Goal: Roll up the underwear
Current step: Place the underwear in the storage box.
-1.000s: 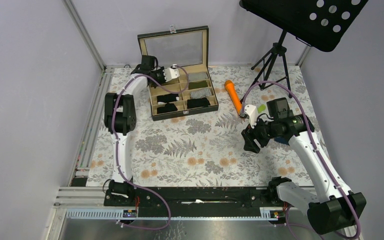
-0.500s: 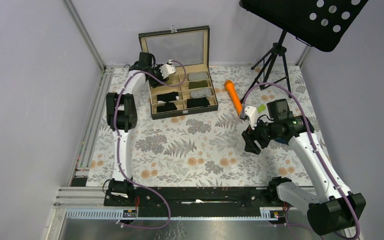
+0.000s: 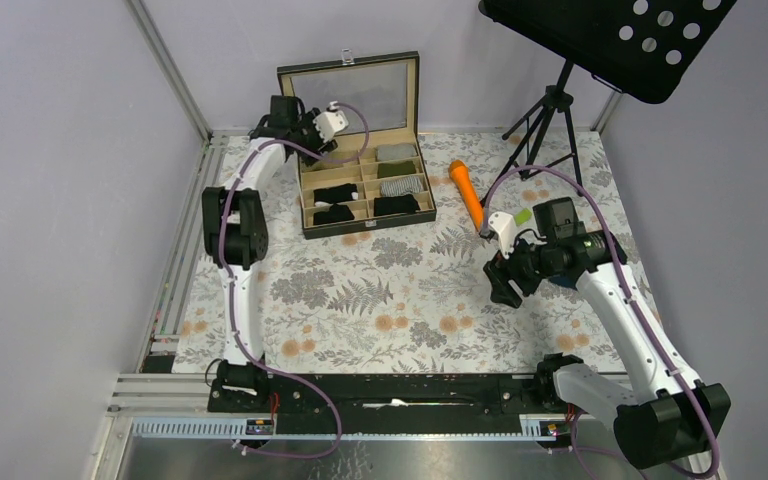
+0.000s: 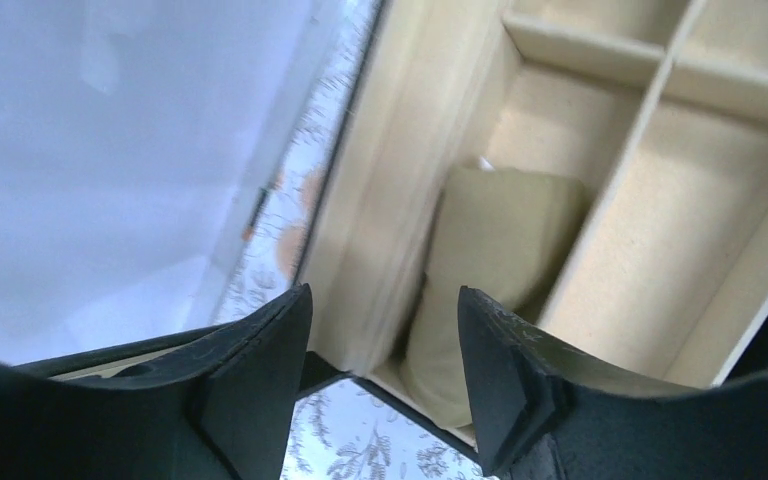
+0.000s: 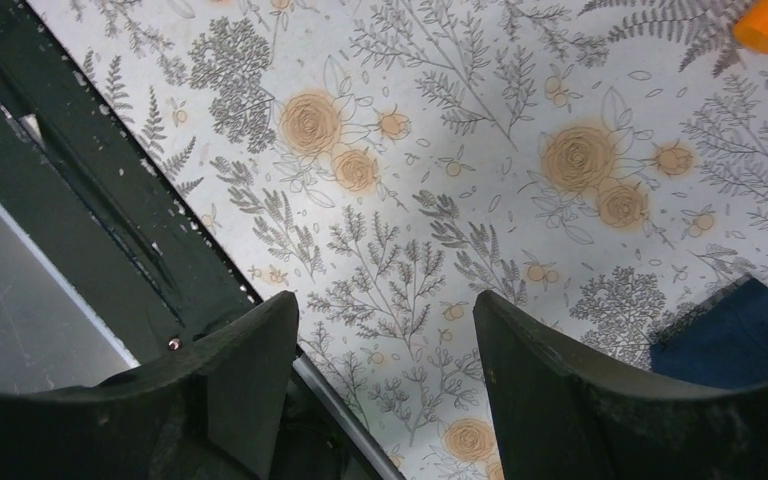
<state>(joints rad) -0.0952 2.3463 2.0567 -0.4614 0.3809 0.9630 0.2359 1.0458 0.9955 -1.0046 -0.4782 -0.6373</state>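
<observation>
Left wrist view: left end effector (image 4: 385, 295) hangs spread open and empty over the box (image 4: 380, 200), with the olive-tan underwear roll (image 4: 490, 250) tucked lengthwise in its corner slot. Navy underwear (image 5: 730, 345) sits on the counter (image 5: 440, 150) just beside the open, empty right end effector (image 5: 385, 310), so the right arm's nearer imo.

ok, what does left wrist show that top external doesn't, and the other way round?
Left wrist only: an olive-tan roll lying in a corner compartment against the wall of the box, and the left gripper with jaws apart, holding nothing. Top external only: the right gripper, the orange stick, the music stand, and black rolls in other compartments. Both: the box and the floral cloth.
</observation>
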